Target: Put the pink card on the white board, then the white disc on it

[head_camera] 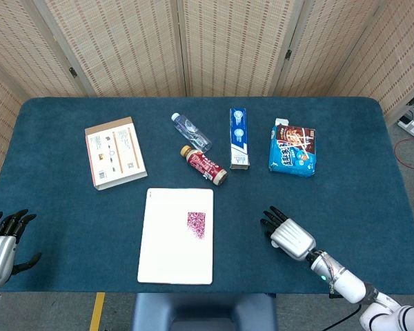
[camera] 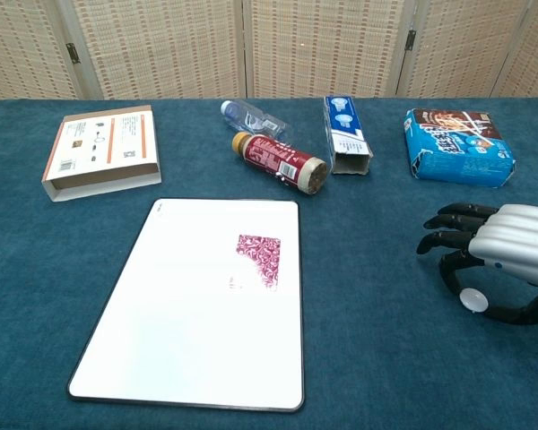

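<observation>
- The card (camera: 259, 258) already lies on the board (camera: 179, 331), so that step looks done.
- The right hand (camera: 502, 251) arches over the disc (camera: 472, 300) on the bench (camera: 368, 340), fingers (camera: 448, 240) curled around it, seemingly to pinch it; whether they grip, I cannot tell.
- The left hand (head_camera: 0, 243) idles at the edge, fingers spread, holding nothing.

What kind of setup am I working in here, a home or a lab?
Probably a lab or data-collection station: a table covered in blue felt, woven folding screens closing it off behind, and a yellow floor line beside cables at the edges.
</observation>
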